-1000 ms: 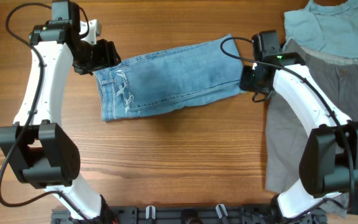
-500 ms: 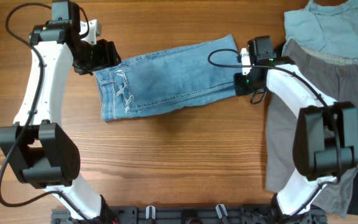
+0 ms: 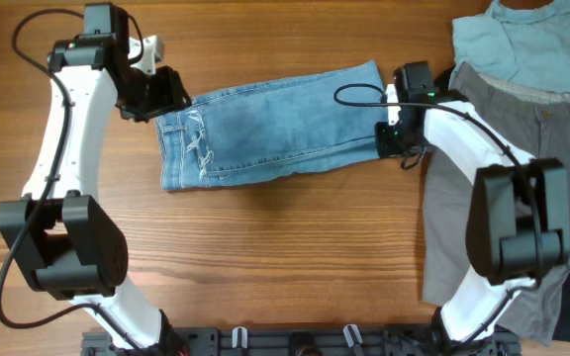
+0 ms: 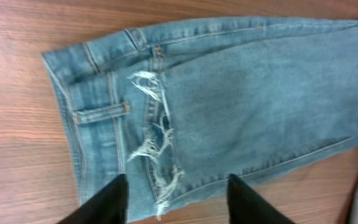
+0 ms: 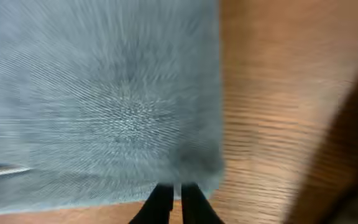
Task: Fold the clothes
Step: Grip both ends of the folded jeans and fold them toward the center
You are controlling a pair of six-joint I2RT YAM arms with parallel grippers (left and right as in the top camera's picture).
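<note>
At table [image 3: 295, 257] centre, jeans [image 3: 275, 124] lie folded into a short band, waistband left, fold edge right. Right gripper [image 5: 175, 190]: jaws almost together, nipping the fold's lower right corner. Left gripper [image 4: 178, 185]: about half open, empty, above the waistband end. Risk: the thin pinch catches the top layer only; lifting then peels the stack apart or drags it toward the grey trousers [image 3: 562, 138].

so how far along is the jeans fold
Done: the jeans are folded in half, with the frayed hems lying at the waistband. In hand: the right gripper looks pinched on the fold-end corner, and the left gripper hovers open over the waistband end. Left: probably one more fold to make a compact bundle.
</note>
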